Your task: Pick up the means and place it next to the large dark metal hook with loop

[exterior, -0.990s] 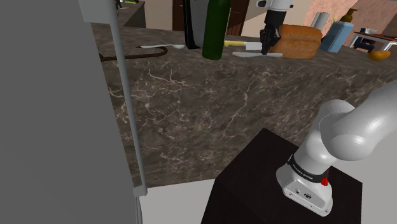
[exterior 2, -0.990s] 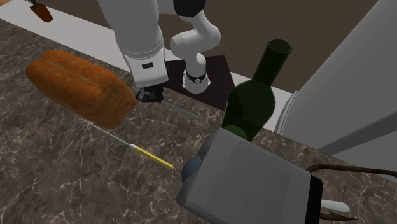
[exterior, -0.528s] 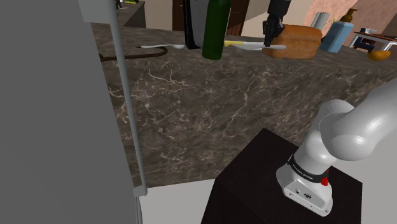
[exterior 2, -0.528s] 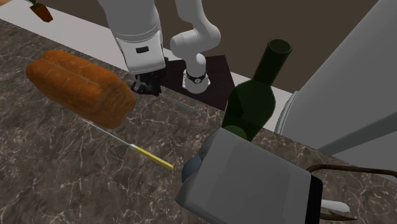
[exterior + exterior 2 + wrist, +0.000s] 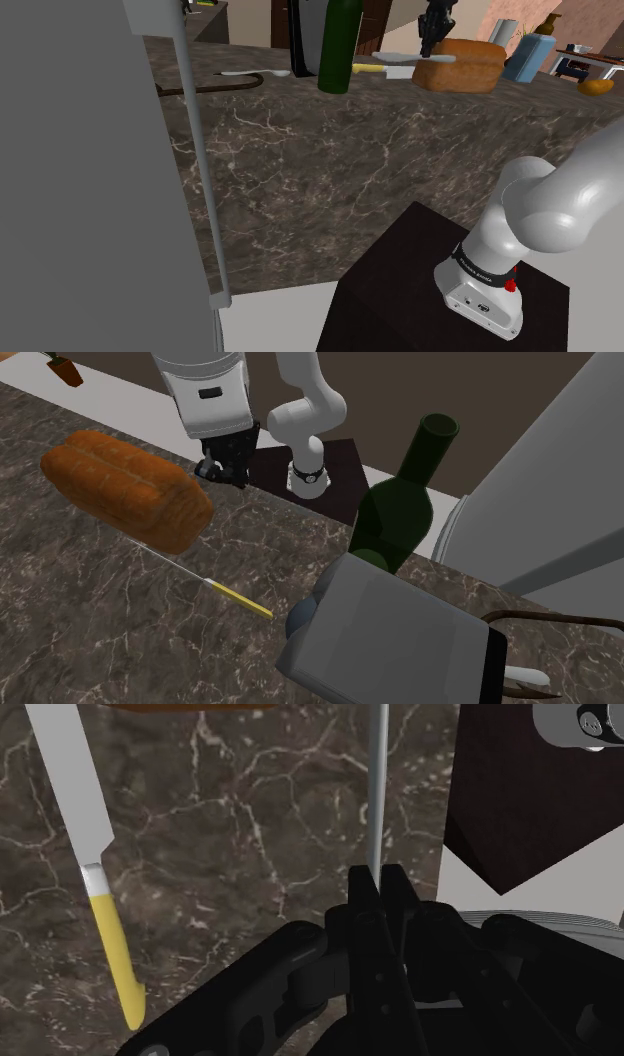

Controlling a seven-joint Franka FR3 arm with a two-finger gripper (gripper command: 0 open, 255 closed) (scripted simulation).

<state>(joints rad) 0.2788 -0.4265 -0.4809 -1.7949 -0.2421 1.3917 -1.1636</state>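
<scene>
My black gripper [image 5: 426, 42] hangs above the far end of the dark marble counter [image 5: 330, 170], beside the brown bread loaf [image 5: 465, 62]. It is shut on a thin flat pale-grey tool [image 5: 398, 58], which is lifted off the counter and sticks out toward the shoulder view's left. In the wrist view the fingers [image 5: 392, 889] clasp that tool [image 5: 377, 784] edge-on. The gripper [image 5: 218, 470] is also seen beside the loaf [image 5: 125, 487]. The dark metal hook with loop [image 5: 205, 86] lies far to the shoulder view's left, past the bottle; its end [image 5: 545, 618] shows behind the grey box.
A yellow-handled knife [image 5: 100, 894] lies on the counter below the gripper [image 5: 235, 597]. A tall green bottle [image 5: 340, 45] and a grey box-like appliance [image 5: 390, 632] stand between gripper and hook. A white spoon-like piece [image 5: 240, 73] lies by the hook. A grey fridge side [image 5: 80, 170] borders the counter.
The gripper has risen from the counter with the pale flat tool clasped in it, carrying it up and slightly toward the shoulder view's right. The yellow-handled knife stayed put.
</scene>
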